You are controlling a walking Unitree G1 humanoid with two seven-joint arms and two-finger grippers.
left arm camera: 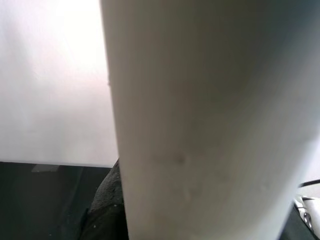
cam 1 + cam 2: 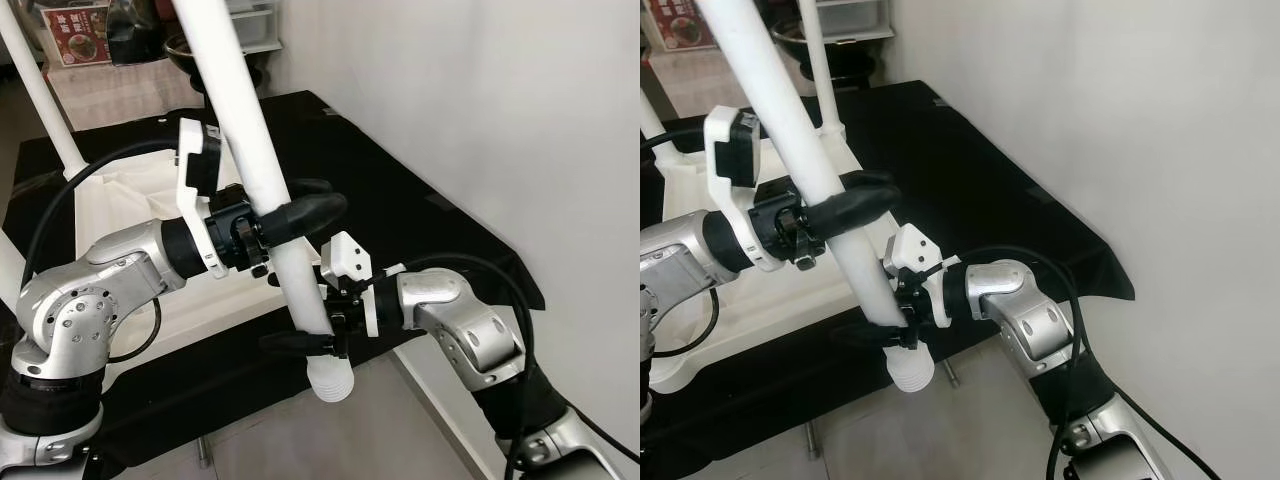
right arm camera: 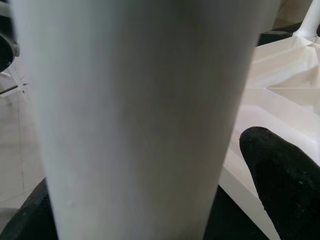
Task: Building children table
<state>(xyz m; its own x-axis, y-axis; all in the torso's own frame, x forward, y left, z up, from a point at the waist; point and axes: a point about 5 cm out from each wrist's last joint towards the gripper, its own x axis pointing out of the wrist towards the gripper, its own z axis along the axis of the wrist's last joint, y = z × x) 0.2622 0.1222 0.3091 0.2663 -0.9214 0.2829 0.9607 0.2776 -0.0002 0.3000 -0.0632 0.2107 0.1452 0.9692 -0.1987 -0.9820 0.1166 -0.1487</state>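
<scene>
A long white table leg (image 2: 250, 140) slants across the middle of the head views, its ribbed screw end (image 2: 332, 382) lowest, just past the front edge of the black-covered table (image 2: 400, 200). My left gripper (image 2: 290, 215) is shut on the leg at mid-length. My right gripper (image 2: 312, 335) is open around it lower down, just above the ribbed end. Both wrist views look straight at the leg (image 1: 200, 125) (image 3: 140, 125), with one black finger (image 3: 285, 185) beside it in the left view and one on each side of it in the right. The white tabletop (image 2: 760, 300) lies upside down on the black cloth, with an upright leg (image 2: 820, 70) at a far corner.
Another upright white leg (image 2: 45, 100) stands at the far left. A white wall (image 2: 500, 100) runs close along the right side. Grey floor (image 2: 400, 430) lies in front of the table. A dark bowl (image 2: 190, 50) and a red sign (image 2: 78, 30) sit behind.
</scene>
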